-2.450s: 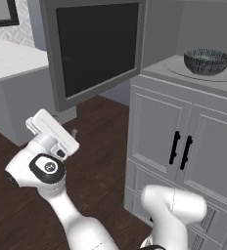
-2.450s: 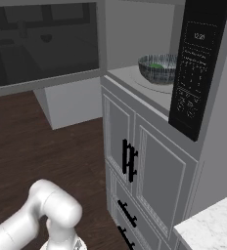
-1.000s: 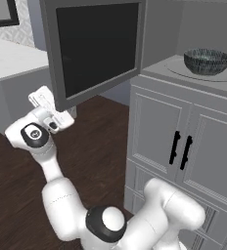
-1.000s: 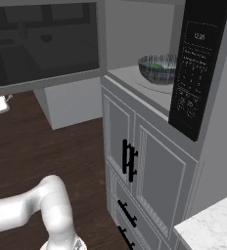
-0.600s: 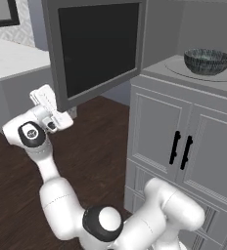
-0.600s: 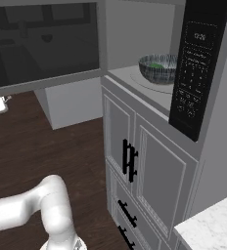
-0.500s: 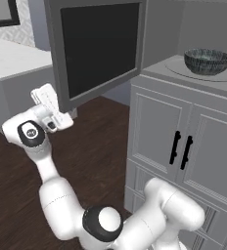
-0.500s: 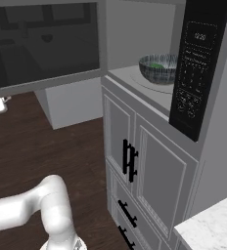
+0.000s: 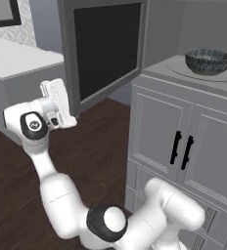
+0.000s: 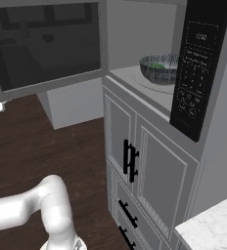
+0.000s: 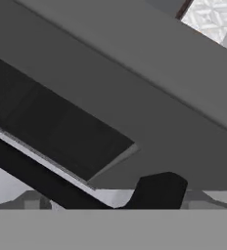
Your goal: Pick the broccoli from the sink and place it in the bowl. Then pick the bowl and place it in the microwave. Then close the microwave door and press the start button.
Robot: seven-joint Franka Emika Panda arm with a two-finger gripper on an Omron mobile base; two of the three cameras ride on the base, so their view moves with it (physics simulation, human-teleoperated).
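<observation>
I've got the bowl point(image 10: 159, 68) sitting inside the microwave point(image 10: 149, 88) on the turntable, w/ the broccoli point(image 10: 157, 65) a green patch in it, so I judge the step in hand is shutting the microwave door point(image 9: 103, 51). The door stands swung wide, out to the left of the microwave cavity, dark glass facing the room. My gripper point(image 9: 56, 101) is at the door's outer free edge, low, just beside the frame; whether it touches I can't tell. It's spread wide and holding nothing (the door's dark handle point(image 11: 157, 188) shows in the hand view against the grey frame, glass point(image 11: 52, 132) just past it).

To do this well I'd push w/ the flat of the hand on the frame near the free edge, far from the hinge at the microwave, so the swing is easy. Stay off the glass. Follow the arc toward the cavity, not a straight shove, or the hand may slide off the edge. Ease in at the end so the bowl isn't jolted, then go for the control panel point(image 10: 196, 68) on the microwave's right side
</observation>
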